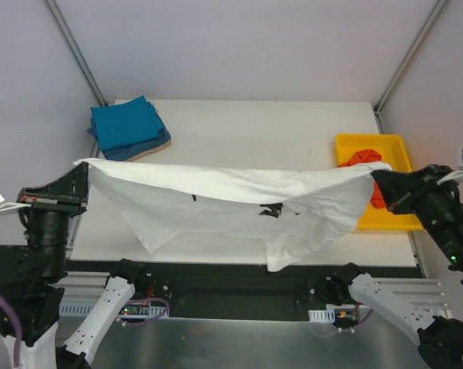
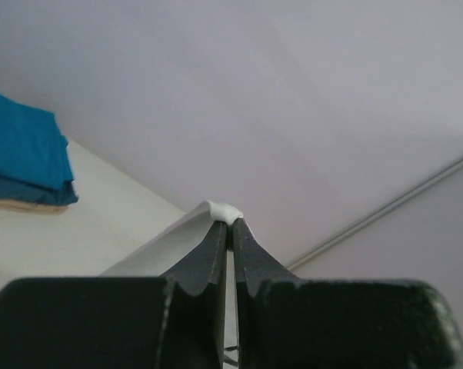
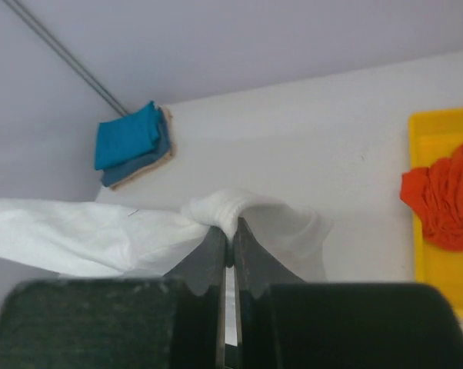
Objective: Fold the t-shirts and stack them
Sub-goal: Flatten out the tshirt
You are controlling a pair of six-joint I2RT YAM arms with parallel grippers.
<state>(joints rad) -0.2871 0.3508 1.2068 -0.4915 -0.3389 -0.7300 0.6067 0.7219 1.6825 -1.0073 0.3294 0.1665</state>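
A white t-shirt (image 1: pixel 231 204) with black print hangs stretched in the air between my two grippers, above the table's front half. My left gripper (image 1: pixel 84 165) is shut on its left corner; the cloth shows at the fingertips in the left wrist view (image 2: pixel 225 211). My right gripper (image 1: pixel 378 175) is shut on its right corner, bunched at the fingertips in the right wrist view (image 3: pixel 231 211). Folded teal-blue shirts (image 1: pixel 125 125) lie stacked on a tan one (image 1: pixel 151 151) at the back left. An orange-red shirt (image 1: pixel 364 160) lies crumpled in the yellow tray (image 1: pixel 397 146).
The yellow tray stands at the table's right edge, just behind my right gripper. The folded stack also shows in the left wrist view (image 2: pixel 24 154) and the right wrist view (image 3: pixel 131 142). Metal frame posts (image 1: pixel 74 46) rise at the back corners.
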